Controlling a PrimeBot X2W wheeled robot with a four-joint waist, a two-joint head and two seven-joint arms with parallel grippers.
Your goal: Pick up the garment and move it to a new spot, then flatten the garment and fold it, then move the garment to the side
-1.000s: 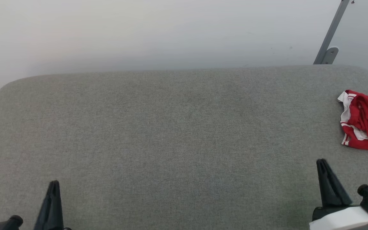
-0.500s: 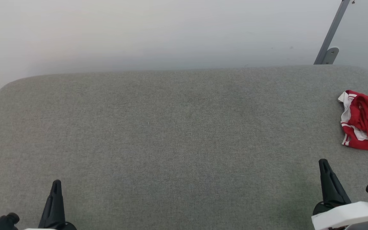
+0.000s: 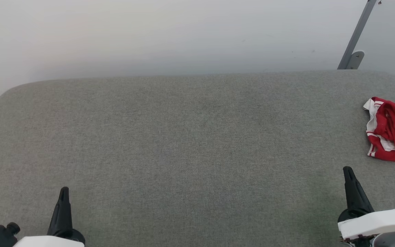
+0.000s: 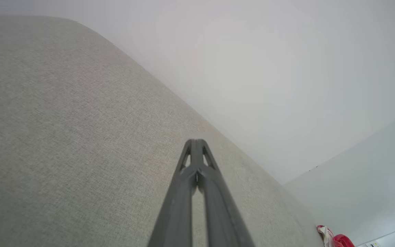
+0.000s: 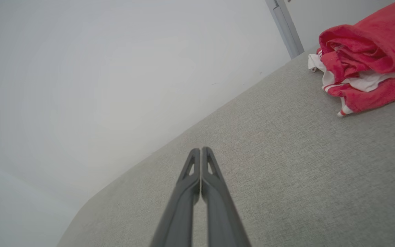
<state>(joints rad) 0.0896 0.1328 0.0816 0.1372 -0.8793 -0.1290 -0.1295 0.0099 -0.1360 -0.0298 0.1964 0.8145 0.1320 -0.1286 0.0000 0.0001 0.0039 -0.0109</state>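
Observation:
The garment, red with white sleeve fabric and striped trim, lies crumpled at the right edge of the grey padded table, partly cut off by the picture's border. It also appears in the right wrist view as a heaped bundle at the upper right, and as a small red patch in the left wrist view. My right gripper hovers near the front right, shut and empty, a short way in front of the garment. My left gripper sits at the front left, shut and empty, fingers pressed together.
A pale wall rises behind the table's far edge. A grey metal strut with a bracket leans at the back right. The grey cloth stretches bare between the two grippers.
Both grippers have risen slightly in the head view, with more of their white wrists showing. The garment has stayed where it was.

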